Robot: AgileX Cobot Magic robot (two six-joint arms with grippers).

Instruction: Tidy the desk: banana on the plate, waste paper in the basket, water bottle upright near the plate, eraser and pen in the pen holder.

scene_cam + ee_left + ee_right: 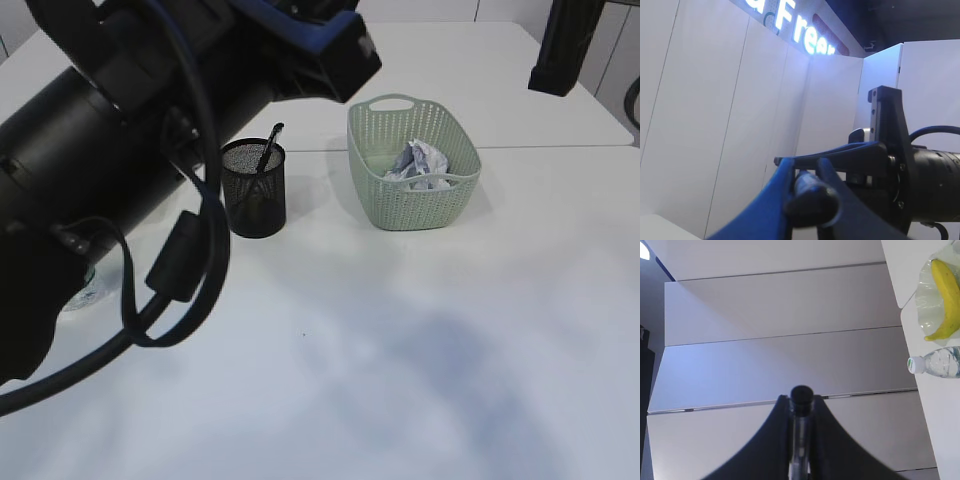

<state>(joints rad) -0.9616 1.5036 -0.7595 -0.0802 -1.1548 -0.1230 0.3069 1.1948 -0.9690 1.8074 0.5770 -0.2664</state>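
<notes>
In the left wrist view my left gripper (805,164) has its blue fingers shut on a dark pen (810,192), held high towards the wall. My right gripper (801,399) is shut on a clear-barrelled pen (801,435) with a black cap. A banana (946,295) lies on the clear plate (921,280), and the water bottle (937,363) stands upright beside it. The black mesh pen holder (253,195) holds a dark pen (270,145). Crumpled waste paper (425,165) sits in the green basket (385,185). The eraser is out of view.
My left arm (100,170) and its cables fill the left of the exterior view and hide the plate. My right arm (565,45) hangs at the top right. A black arm body (890,150) stands close beside my left fingertips.
</notes>
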